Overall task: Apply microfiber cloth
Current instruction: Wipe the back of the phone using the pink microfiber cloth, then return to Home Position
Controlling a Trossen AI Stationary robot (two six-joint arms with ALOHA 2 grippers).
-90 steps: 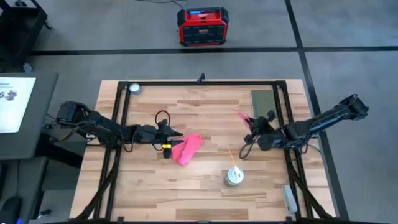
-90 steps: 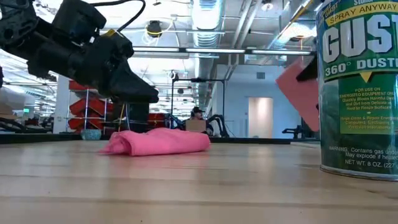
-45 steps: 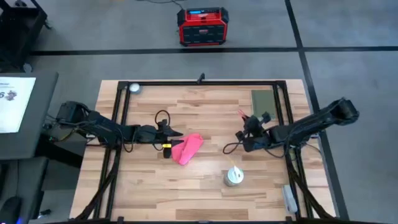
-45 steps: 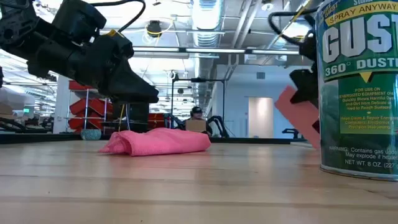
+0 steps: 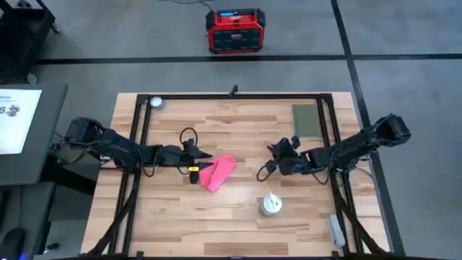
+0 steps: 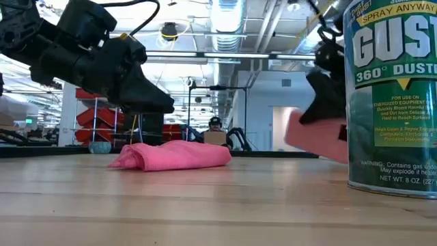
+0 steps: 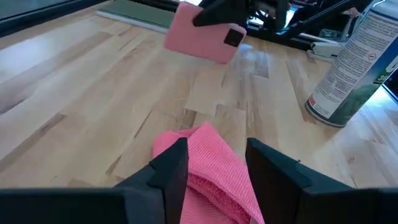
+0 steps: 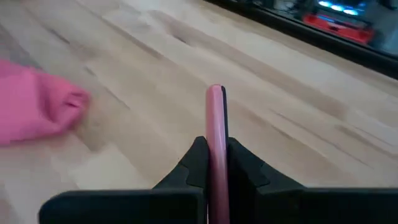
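Observation:
The microfiber cloth (image 5: 217,172) lies bunched on the table, left of centre, bright pink (image 6: 172,154). My left gripper (image 5: 204,157) stands open just above the cloth's left end (image 7: 214,155); the low view shows a gap between them. My right gripper (image 5: 276,149) is shut on a pale-pink phone (image 7: 200,34), right of centre and low over the table (image 6: 315,135). My right gripper pinches the phone's two flat faces between its two fingers (image 8: 198,158), and the phone's thin edge (image 8: 216,118) stands out past the fingertips. The fingers come from the table's right, slanting down. The phone is tilted and lifted clear of the table.
A duster spray can (image 5: 271,205) stands near the front, right of centre, and looms large in the low view (image 6: 392,96). An olive-green pad (image 5: 304,120) lies at the far right. Black frame rails (image 5: 137,137) run along the table's sides. Bare wood lies between cloth and phone.
My right gripper has gone toward the table's left, toward the cloth, and down, carrying the phone. The phone hangs lower and less steeply tilted than before. My left gripper and the cloth have kept still.

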